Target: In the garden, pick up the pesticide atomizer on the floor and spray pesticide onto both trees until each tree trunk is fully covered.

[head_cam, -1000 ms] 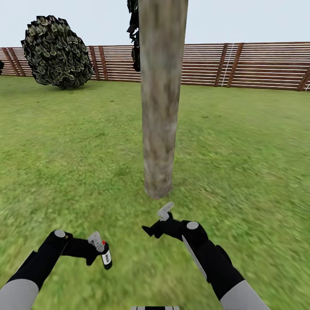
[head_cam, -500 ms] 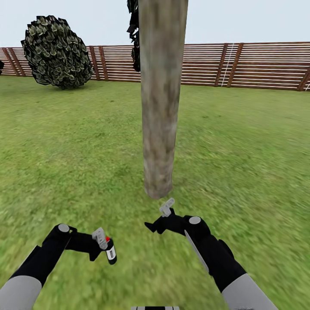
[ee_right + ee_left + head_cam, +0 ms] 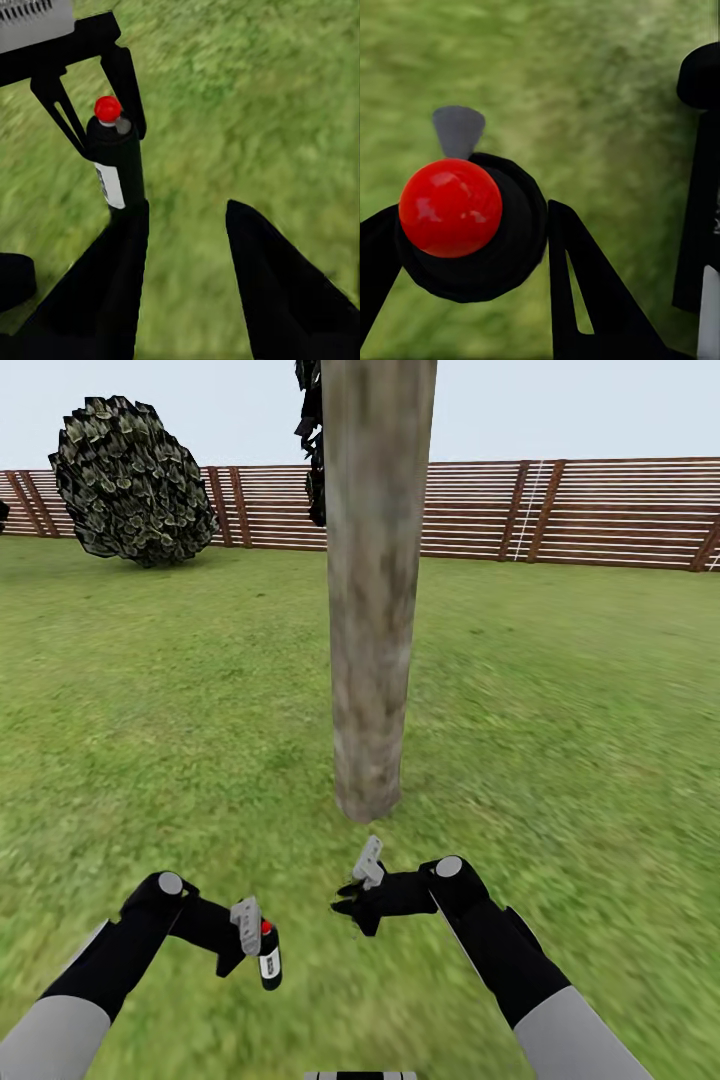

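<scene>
Thick tree trunk [image 3: 371, 590] stood straight ahead on the lawn [image 3: 150, 710], mottled grey-brown, bare, slightly tilted; nothing lay btwn it and the arms but grass. Behind it ran the brown slat fence [image 3: 580, 510], w/ a round dark shrub [image 3: 130, 480] at far left and dark foliage [image 3: 312, 440] peeking past the trunk's left edge. Pesticide atomizer [image 3: 268, 955] was a small black bottle w/ white label and red cap, upright, off the ground, clamped in the left gripper [image 3: 250, 945], fingers closed on its sides. Right gripper [image 3: 362, 888] sat near the trunk base, fingers spread apart, holding nothing. From the right wrist, atomizer [image 3: 116, 157] showed between the left gripper's fingers [image 3: 124, 82].
</scene>
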`<state>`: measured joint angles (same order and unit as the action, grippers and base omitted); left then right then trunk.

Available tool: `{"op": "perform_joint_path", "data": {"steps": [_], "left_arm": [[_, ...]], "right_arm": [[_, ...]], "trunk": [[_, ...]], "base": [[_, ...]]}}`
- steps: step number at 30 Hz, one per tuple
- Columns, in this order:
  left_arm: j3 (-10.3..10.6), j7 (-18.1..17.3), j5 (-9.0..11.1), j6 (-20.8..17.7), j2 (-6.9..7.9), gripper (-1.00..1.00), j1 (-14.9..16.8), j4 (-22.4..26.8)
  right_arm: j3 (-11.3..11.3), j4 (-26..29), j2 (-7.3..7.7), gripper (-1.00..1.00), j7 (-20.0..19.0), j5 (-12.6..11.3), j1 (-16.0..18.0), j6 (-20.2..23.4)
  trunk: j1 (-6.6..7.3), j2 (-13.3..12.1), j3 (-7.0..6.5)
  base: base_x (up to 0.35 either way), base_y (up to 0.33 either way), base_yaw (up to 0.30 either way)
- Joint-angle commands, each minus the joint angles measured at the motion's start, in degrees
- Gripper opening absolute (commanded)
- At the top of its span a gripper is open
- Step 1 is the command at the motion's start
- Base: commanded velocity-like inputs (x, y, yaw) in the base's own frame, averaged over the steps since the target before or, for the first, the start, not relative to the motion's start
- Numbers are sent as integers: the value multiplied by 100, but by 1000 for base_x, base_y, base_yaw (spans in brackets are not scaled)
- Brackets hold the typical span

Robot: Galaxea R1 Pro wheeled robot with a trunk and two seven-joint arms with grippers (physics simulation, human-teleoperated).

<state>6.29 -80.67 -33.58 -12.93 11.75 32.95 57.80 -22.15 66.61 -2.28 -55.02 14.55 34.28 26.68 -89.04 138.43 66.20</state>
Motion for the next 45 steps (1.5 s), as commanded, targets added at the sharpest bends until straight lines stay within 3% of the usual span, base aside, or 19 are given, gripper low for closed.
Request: {"op": "perform_joint_path", "data": {"steps": [1, 8, 15, 20, 28, 45], "left_arm": [[39, 0, -6, 1, -10, -100, 0, 1], [417, -1, -7, 1, -74, -100, 119, 3], [601, -1, -8, 21, -360, -100, 169, 12], [610, -1, -12, 364, -579, -100, 209, 33], [613, -1, -29, 372, -792, -100, 345, 29], [619, 8, -39, 361, -908, -100, 447, 29]], "right_arm": [[0, -1, 0, -100, 0, 1, 3, -2], [-1, 1, -2, -100, 0, 3, 2, -4], [-27, -7, -30, -100, 0, 4, 5, -4], [-33, -16, -43, -100, 7, 4, 6, -4], [-35, -16, -44, -100, 9, 4, 7, -4], [-35, -11, -53, -100, 9, 4, 5, -4]], "trunk": [[0, 0, 0], [0, 0, 0], [0, 0, 0], [0, 0, 0], [0, 0, 0], [0, 0, 0]], "base": [[0, 0, 0], [0, 0, 0], [0, 0, 0], [0, 0, 0], [0, 0, 0], [0, 0, 0]]}}
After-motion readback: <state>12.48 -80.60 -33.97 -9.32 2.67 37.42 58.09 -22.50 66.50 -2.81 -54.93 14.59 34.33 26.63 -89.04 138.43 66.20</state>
